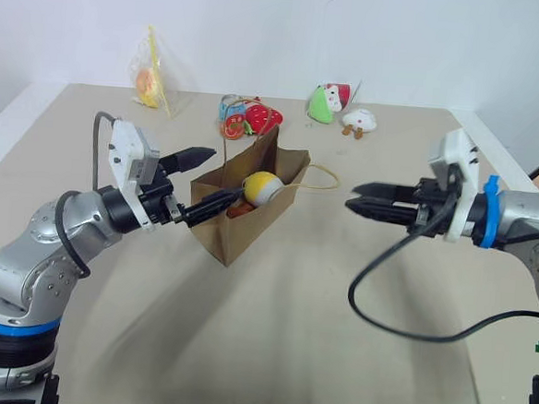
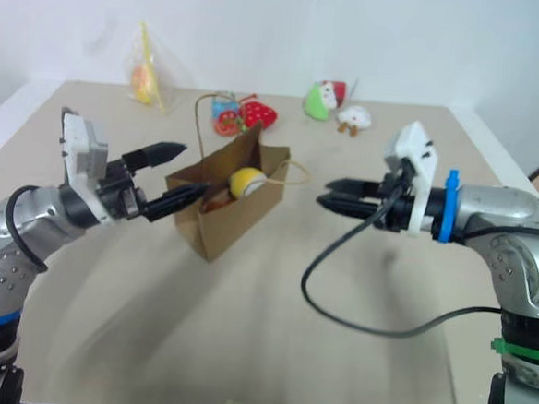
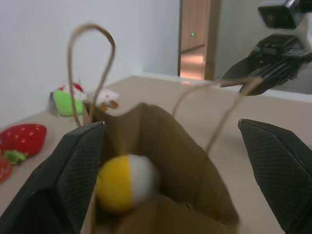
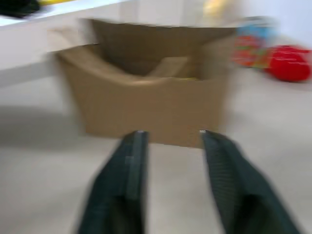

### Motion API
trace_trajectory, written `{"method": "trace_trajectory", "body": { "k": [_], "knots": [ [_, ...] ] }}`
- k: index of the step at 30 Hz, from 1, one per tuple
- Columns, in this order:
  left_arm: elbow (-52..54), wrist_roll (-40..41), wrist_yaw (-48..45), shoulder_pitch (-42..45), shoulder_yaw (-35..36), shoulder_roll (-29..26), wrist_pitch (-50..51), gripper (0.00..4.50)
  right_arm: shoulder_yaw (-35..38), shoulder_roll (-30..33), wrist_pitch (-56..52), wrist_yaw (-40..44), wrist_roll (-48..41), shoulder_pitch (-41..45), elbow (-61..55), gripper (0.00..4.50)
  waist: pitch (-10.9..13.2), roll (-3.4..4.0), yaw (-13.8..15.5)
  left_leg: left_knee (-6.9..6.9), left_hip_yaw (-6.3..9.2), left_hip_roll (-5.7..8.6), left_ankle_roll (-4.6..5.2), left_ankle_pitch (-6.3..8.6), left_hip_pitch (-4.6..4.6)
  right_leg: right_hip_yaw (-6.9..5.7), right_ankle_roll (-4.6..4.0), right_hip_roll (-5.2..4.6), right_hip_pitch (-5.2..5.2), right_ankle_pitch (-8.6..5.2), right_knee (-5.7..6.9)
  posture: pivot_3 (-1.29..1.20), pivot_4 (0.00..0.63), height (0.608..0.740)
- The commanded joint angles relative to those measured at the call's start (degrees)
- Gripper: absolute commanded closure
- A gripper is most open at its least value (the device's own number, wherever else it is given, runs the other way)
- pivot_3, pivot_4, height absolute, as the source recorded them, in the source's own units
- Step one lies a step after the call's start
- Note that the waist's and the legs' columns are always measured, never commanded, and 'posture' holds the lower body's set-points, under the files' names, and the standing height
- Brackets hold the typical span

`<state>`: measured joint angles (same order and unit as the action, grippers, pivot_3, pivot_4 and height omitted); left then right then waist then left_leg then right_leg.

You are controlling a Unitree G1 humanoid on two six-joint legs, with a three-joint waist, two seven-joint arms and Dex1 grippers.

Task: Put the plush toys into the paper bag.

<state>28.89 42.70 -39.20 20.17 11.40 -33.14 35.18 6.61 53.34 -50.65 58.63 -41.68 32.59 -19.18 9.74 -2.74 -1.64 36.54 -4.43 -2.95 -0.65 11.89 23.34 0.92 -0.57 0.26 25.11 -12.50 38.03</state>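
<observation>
In the left eye view, the paper bag is seen standing open on the table, about midway between the near and far edges and somewhat toward the left edge. The yellow egg-shaped plush toy is lodged in the bag's mouth, its white end turned away from the left arm, and a brownish shape, too hidden to identify, is seen below it inside the bag. The left gripper is held at the bag's near-left side with its fingers spread wide apart, nothing between them. The right gripper is held apart from the bag on the other side, its fingers drawn near each other with only a narrow gap, nothing gripped. Along the far edge, a clear yellow plastic bag, a red strawberry plush, a green plush and a white plush are placed.

In the left wrist view, the yellow toy is seen inside the bag, with the cord handles standing up.

In the right wrist view, the bag's side is seen beyond the fingers.
</observation>
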Motion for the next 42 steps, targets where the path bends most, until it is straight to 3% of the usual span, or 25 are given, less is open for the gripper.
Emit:
{"method": "trace_trajectory", "body": {
  "k": [1,9,14,21,30,42],
  "knots": [
    [4.7,-2.9,2.5,-4.2,3.1,0.2,-5.0,0.0,-5.4,-3.7,-1.0,0.3,-3.5,0.0,-8.1,4.33,0.0,0.0,-0.1,0.0,-0.01,-0.01,0.0,0.0,-0.03,0.02,0.0,0.0,-0.01,0.0,0.0,0.0,0.15,0.74],
    [7.1,-6.8,2.7,-10.0,2.1,0.3,-9.9,0.0,-16.0,-16.7,4.8,-6.2,4.8,6.6,-4.7,4.44,0.0,-0.06,0.0,0.05,-0.06,-0.02,-0.02,-0.01,0.01,0.08,-0.05,0.03,0.01,0.05,0.01,0.0,0.15,0.74],
    [7.9,-10.3,0.9,-13.2,1.3,-0.9,-13.8,0.0,-22.2,-19.4,12.2,-6.7,14.4,8.2,0.6,4.44,0.0,-0.06,0.3,0.03,-0.07,0.03,-0.02,-0.01,0.05,0.08,-0.1,-0.06,0.04,0.02,0.0,0.0,0.15,0.74],
    [8.1,-10.4,1.2,-14.4,-0.1,-0.6,-13.8,0.0,-21.9,-24.1,13.4,-8.7,17.0,11.2,4.4,4.44,0.0,-0.07,0.3,0.02,-0.09,0.01,-0.02,-0.01,0.07,0.09,-0.11,-0.09,0.08,0.03,0.0,0.0,0.15,0.74],
    [6.3,-12.8,10.2,-12.1,-3.1,5.0,-11.3,0.0,-22.6,-26.6,14.5,-8.4,19.8,12.3,5.6,4.44,0.0,-0.06,0.3,0.02,-0.09,-0.08,-0.02,-0.01,0.06,0.08,-0.17,0.02,0.07,0.05,0.02,0.0,0.15,0.74],
    [7.5,-13.3,11.2,-13.7,-4.9,5.3,-10.6,0.0,-23.5,-28.4,15.6,-7.8,22.1,12.3,6.6,4.44,0.0,-0.06,0.3,0.01,-0.06,-0.12,-0.02,-0.01,0.05,0.05,-0.19,0.04,0.07,0.06,0.02,0.0,0.15,0.74]
  ]
}}
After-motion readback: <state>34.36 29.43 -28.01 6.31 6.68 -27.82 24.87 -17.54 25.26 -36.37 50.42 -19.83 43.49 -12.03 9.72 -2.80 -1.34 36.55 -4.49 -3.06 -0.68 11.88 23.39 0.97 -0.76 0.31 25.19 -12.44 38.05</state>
